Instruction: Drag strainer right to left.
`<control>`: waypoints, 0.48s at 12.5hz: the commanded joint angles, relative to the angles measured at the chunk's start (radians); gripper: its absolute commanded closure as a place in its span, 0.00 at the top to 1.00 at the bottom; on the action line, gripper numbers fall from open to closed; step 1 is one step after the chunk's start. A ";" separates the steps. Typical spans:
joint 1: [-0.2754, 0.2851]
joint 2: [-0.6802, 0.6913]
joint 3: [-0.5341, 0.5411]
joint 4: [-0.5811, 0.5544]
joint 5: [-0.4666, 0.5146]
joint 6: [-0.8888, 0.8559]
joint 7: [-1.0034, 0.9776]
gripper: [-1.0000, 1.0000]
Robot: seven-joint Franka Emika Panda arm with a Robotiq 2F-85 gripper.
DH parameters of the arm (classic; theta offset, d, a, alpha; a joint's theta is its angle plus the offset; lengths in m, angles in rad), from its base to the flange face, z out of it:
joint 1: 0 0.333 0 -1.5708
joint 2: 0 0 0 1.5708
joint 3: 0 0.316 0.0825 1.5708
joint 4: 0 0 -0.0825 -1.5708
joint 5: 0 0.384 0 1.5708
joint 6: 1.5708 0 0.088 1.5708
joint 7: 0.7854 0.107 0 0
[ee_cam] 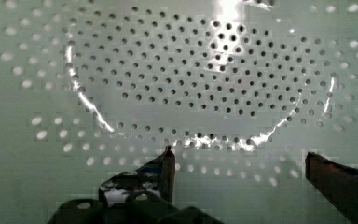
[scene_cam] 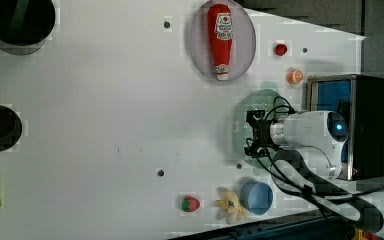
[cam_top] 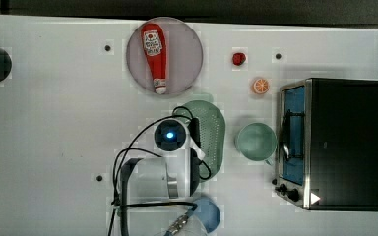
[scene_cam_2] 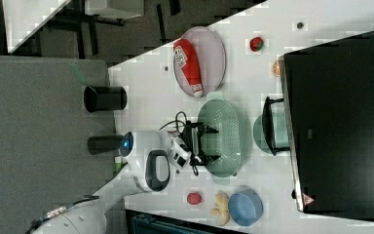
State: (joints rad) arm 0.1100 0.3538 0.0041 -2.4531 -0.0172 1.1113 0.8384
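The pale mint-green strainer (cam_top: 210,132) sits on the white bench (cam_top: 54,147) in the top view's middle, between the robot arm on its left and a round green cup (cam_top: 256,141) on its right. The cup stands just beside a black and silver toaster oven (cam_top: 344,142) whose door faces the cup. In the right view the strainer (scene_cam_2: 224,141) lies lengthwise, with its perforated floor showing.

The gripper (scene_cam_2: 207,144) hangs over the strainer's left rim in the right view, its jaws spread wide, 1 finger toward each end of the basin. In the wrist view the gripper (ee_cam: 237,163) looks straight onto the grid of small holes, with 2 dark fingertips (ee_cam: 168,163) well apart and nothing between them. Whether the tips touch the plastic cannot be told.

Just beyond the arm in the top view, a red ketchup bottle (cam_top: 156,56) lies on a round grey plate (cam_top: 187,44). To the plate's right are a small red fruit (cam_top: 238,59) and an orange slice (cam_top: 261,86). A small blue bowl (cam_top: 209,214) sits near the arm's base. In the left view a strawberry (scene_cam: 190,203) and a yellow banana toy (scene_cam: 230,205) lie beside that bowl, and 2 dark cups (scene_cam: 0,127) stand at the left view's left.
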 commanded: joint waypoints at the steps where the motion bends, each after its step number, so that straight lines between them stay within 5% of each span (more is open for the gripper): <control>1: 0.105 -0.013 0.015 0.042 0.009 -0.013 0.105 1.00; 6: 0.231 0.039 0.017 0.102 0.010 -0.013 0.215 1.00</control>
State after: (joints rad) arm 0.2961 0.4128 0.0358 -2.3770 -0.0146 1.1074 0.9775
